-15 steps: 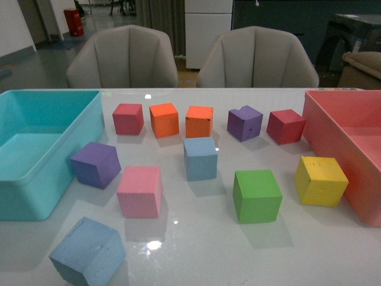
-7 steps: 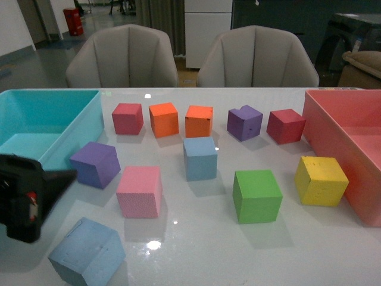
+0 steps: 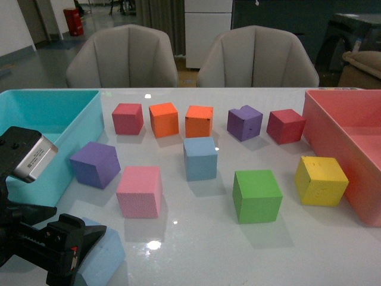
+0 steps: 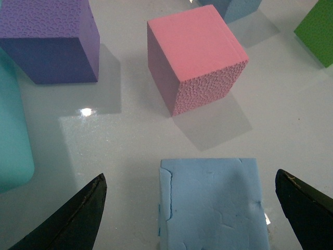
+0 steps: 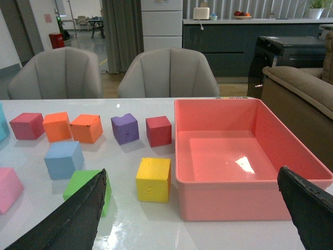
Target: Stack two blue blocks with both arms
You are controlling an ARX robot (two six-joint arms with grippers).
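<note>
Fingers (image 4: 78, 219) of your left end effector (image 4: 190, 174) are flanking the near blue block (image 4: 210, 203), wide apart, gripping nothing. Your right end effector (image 5: 192, 171) is gaping wide, empty.

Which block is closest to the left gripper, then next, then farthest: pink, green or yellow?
In the front view, from the left gripper:
1. Pink block, just beyond it on the left side.
2. Green block, right of the middle.
3. Yellow block, far right.
</note>
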